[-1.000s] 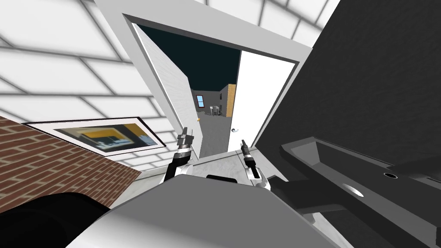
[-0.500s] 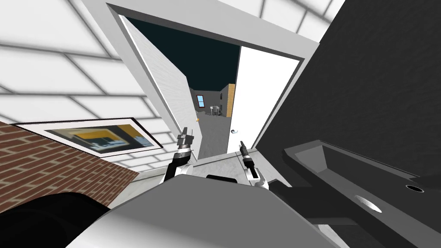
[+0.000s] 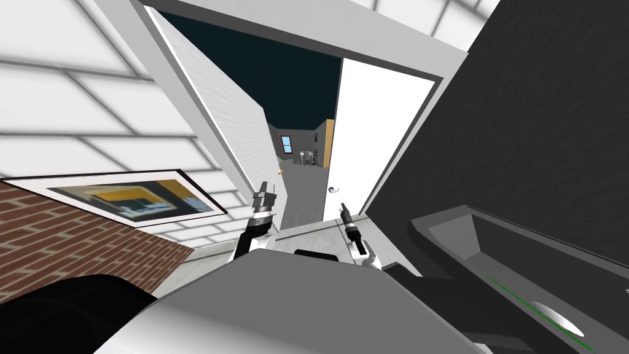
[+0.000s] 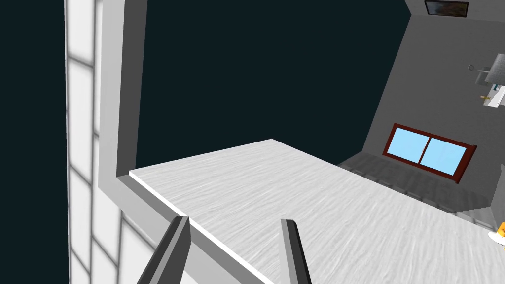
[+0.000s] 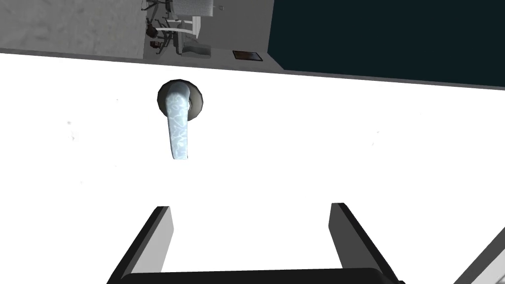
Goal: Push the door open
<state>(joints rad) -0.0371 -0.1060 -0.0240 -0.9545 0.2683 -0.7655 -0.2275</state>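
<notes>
Plain white door leaf (image 3: 375, 135) stands ajar at the right of the grey door frame (image 3: 368, 48), a grey-grained white leaf (image 3: 242, 129) swung open opposite. Left hand (image 4: 235, 221), parted and empty, faces the grained leaf; right hand (image 5: 250, 208), wide and empty, faces the plain leaf's pale lever handle (image 5: 178, 123).

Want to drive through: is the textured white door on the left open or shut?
Open: textured white door angles away from grey frame; grey room shows beyond.
</notes>
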